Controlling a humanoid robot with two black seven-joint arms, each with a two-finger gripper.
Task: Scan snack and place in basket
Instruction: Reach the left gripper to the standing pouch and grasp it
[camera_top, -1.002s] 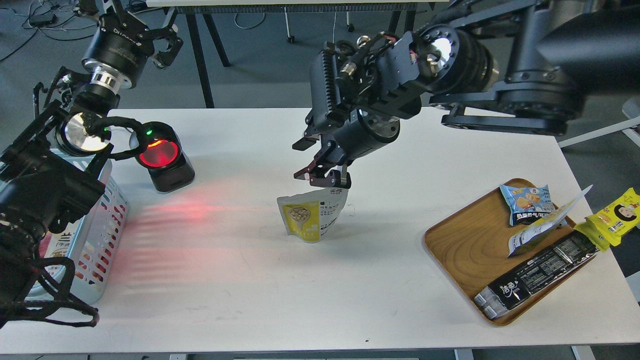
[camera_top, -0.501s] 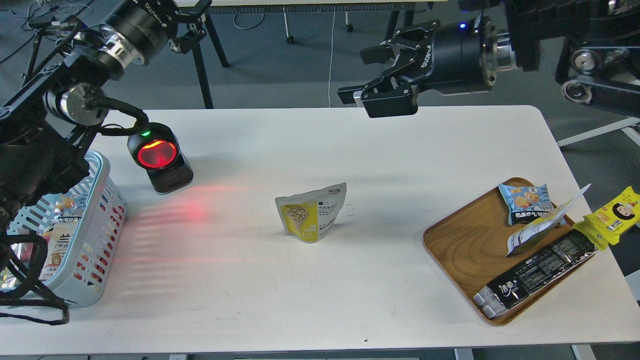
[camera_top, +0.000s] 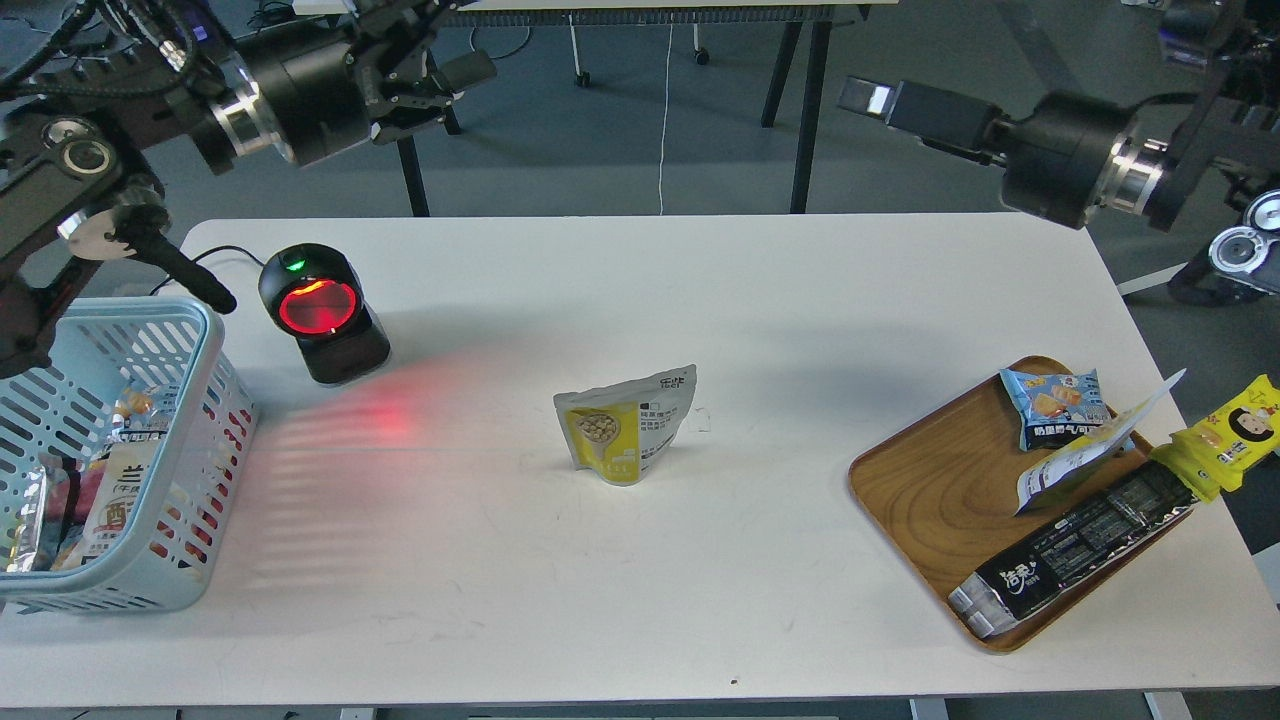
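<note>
The snack (camera_top: 625, 432), a small pouch with a yellow lower half and a silvery top, stands upright by itself in the middle of the white table. The light blue basket (camera_top: 192, 500) sits at the table's left edge with several packets inside. My left gripper (camera_top: 440, 50) is high above the table's far left corner, open and empty. My right gripper (camera_top: 868, 97) is high at the far right, away from the snack, and is seen side-on, so its fingers cannot be told apart. Neither gripper touches anything.
A black barcode scanner (camera_top: 322, 312) with a glowing red window stands at the far left, casting red light on the table. A brown wooden tray (camera_top: 925, 480) at the right holds a long black packet (camera_top: 1075, 545), a white-and-blue pouch (camera_top: 1085, 450) and other snacks.
My right gripper let go of the snack, rose and pulled back to the far right. My left arm swung up and away from over the basket. The snack stays standing.
</note>
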